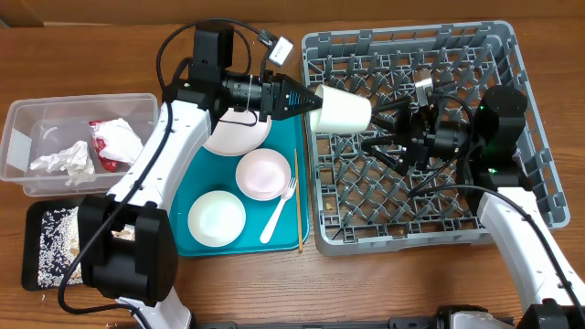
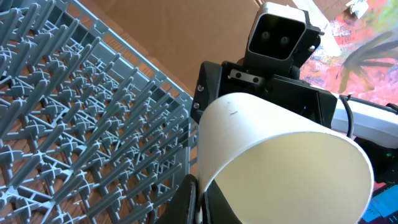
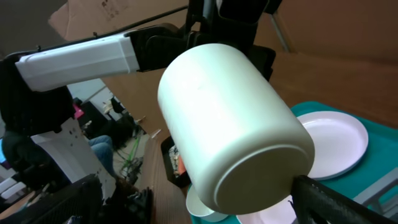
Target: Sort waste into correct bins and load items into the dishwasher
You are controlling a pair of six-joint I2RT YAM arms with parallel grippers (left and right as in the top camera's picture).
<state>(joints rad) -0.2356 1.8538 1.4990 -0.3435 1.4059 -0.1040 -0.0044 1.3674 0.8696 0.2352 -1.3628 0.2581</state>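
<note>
White cup (image 1: 340, 110) is off the surface, pinched at its mouth end by the left hand (image 1: 313, 102). It hangs over the left wall of the grey dish rack (image 1: 411, 233), upper middle of the overhead frame. Long axis is roughly horizontal, running left-right in that frame. The mouth points left into the left hand and the base points right toward the right hand (image 1: 369, 128). My right wrist view sees the recessed base at an angle. Right hand is spread, fingers either side of the base end; I can't tell if they touch it. There's a small dark mark on the cup wall in the left wrist view, not legible. Red-and-white wrapper (image 1: 111, 144) lies in the clear tub (image 1: 18, 137) at the left edge beside crumpled paper (image 1: 59, 157); its print is too small to read.
</note>
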